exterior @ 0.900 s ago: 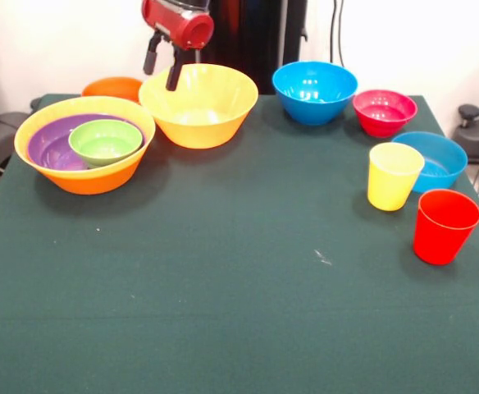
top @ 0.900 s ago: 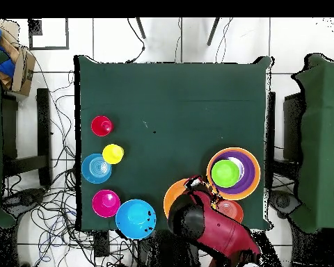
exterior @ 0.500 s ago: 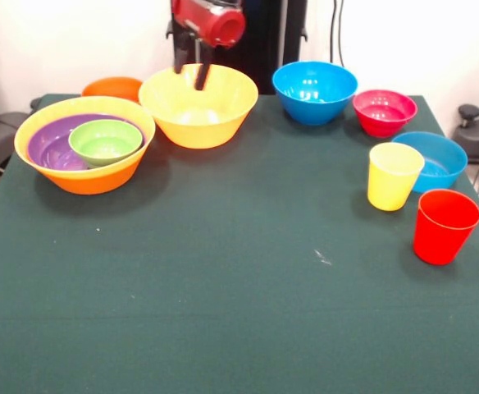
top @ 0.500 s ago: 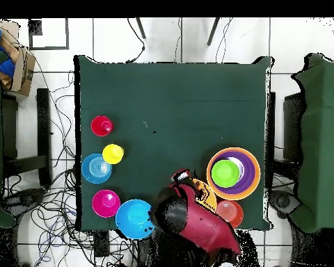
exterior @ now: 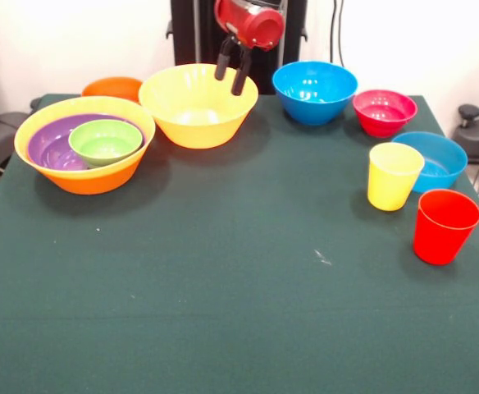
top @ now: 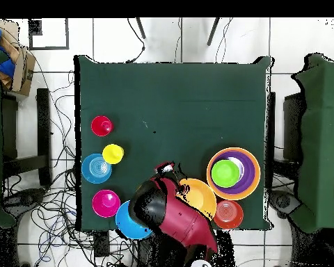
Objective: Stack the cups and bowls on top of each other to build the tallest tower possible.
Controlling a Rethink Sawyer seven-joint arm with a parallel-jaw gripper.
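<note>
Green felt surface [exterior: 223,287] is carrying everything. I am reading the tower [exterior: 84,144] at nine o'clock: a purple bowl [exterior: 51,144] and a green bowl [exterior: 104,139] are nesting in a yellow-orange base, widest lowest for stability. My pincer [exterior: 231,69] is hanging open and empty over the spare yellow bowl [exterior: 197,107] at its three o'clock rim. Both cups [exterior: 394,176] are standing at three o'clock, probably reserved for the top.

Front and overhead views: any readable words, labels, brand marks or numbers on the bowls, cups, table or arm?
None can be read. The bowls, the yellow cup, the red cup, the green table and the gripper carry no visible text in either view.
</note>
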